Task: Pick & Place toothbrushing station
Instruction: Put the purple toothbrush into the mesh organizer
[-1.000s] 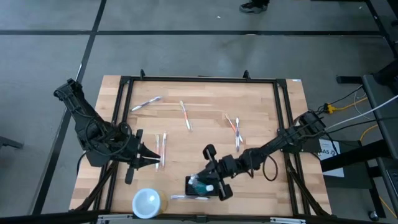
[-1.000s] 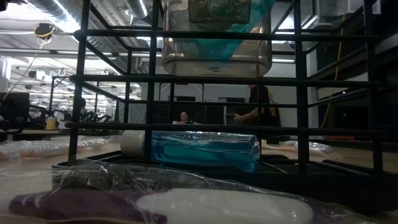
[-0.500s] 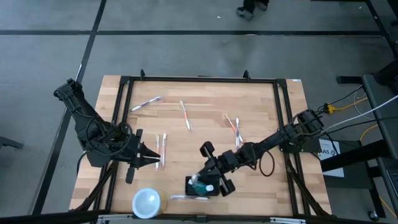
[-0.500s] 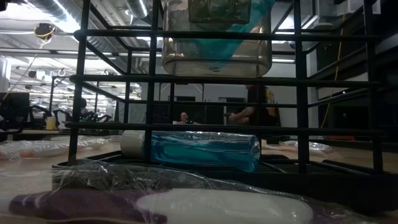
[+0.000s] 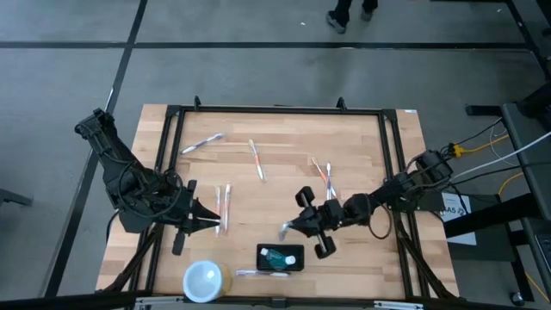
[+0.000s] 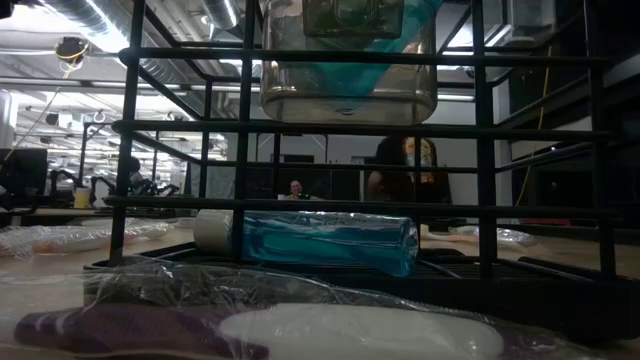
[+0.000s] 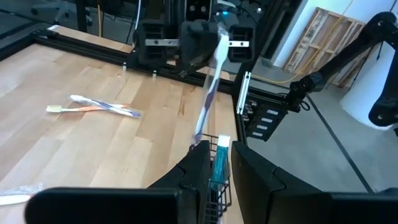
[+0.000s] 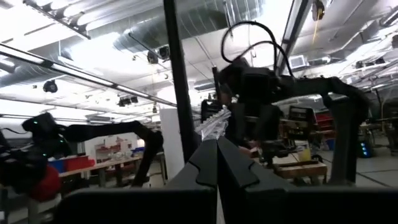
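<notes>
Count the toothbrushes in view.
8 toothbrushes: back left, back centre, two crossed right of centre, two by the left arm, one beside the station, one in the right fingers. Others may hide.

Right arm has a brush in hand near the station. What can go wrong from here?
1. The right pincer is shut on just one end of the held toothbrush, which hangs tilted; it may swing or slip on the way down.
2. The station already holds a teal item, so the brush could hit it or miss a slot.
3. A loose toothbrush lies right beside the station; a nudge could shift both.
</notes>
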